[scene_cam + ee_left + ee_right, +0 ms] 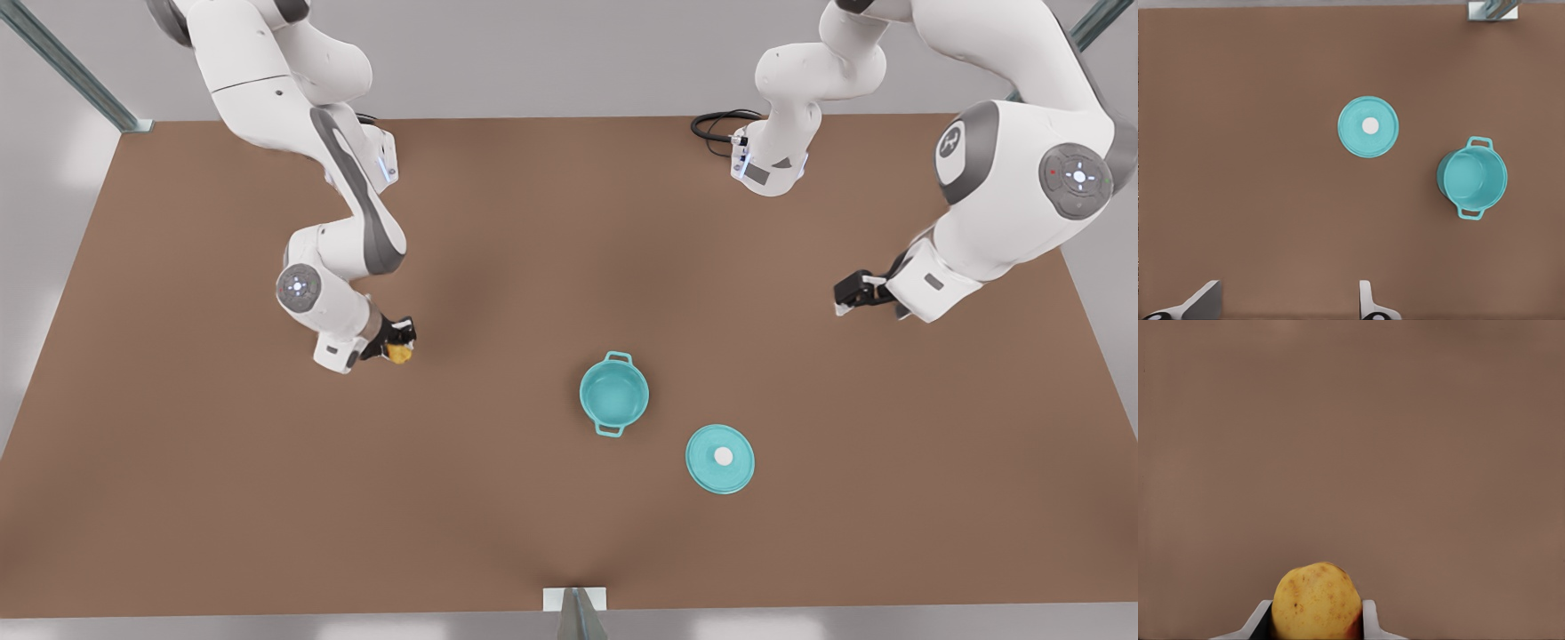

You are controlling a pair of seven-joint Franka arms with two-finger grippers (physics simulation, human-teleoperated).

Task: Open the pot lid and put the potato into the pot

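My right gripper, at the left of the front view, pinches the small lumpy yellow-orange potato between its 2 fingers; the right wrist view shows the potato wedged between the pale fingertips, with a reddish patch along its lower edge and fine brown speckles on its skin.

The small round teal pot with 2 loop handles stands open just right of centre in the front view, well apart from the potato, toward the front view's right and a little lower in the frame. That is the line the carry has to follow, in my judgement. The pot's handles lie roughly along the frame's vertical, so the open mouth looks free to an approach from the left. Its teal inside appears bare.

The flat round teal pot lid, white knob at its centre, lies on the brown table near the pot, lower right of it, not touching.

My left gripper waits at the right of the front view, fingers spread and holding nothing; its wrist view takes in the lid and the pot.

The lid step looks done; delivery of the potato falls to my right arm.
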